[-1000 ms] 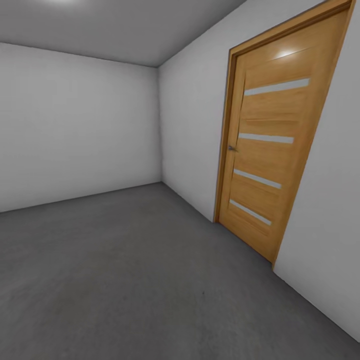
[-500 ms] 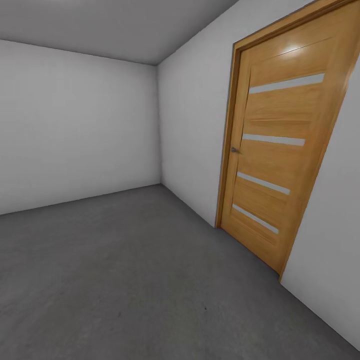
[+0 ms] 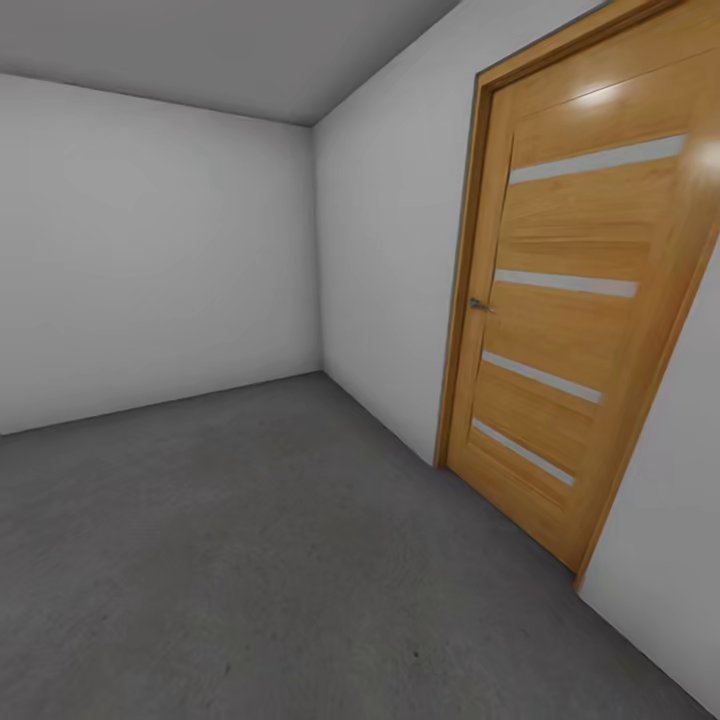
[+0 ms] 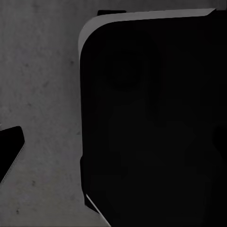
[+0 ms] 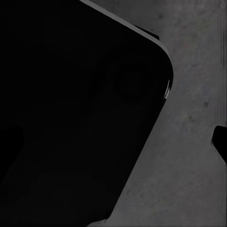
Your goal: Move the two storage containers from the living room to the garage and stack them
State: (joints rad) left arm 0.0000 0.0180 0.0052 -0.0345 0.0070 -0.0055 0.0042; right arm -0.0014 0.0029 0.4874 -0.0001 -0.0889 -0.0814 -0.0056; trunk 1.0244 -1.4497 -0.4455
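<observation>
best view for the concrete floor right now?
Head view: the floor spreads wide and unobstructed up to the walls and wooden door. Both wrist views catch mere patches of it beside dark robot bodywork.

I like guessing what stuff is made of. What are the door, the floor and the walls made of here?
The door looks like honey-brown wood with a glossy finish: grain runs across it and a light glints near its top. Its pale strips may be frosted glass. The floor looks like rough grey concrete, mottled and speckled. The walls look like smooth white paint or plaster, matte.
</observation>
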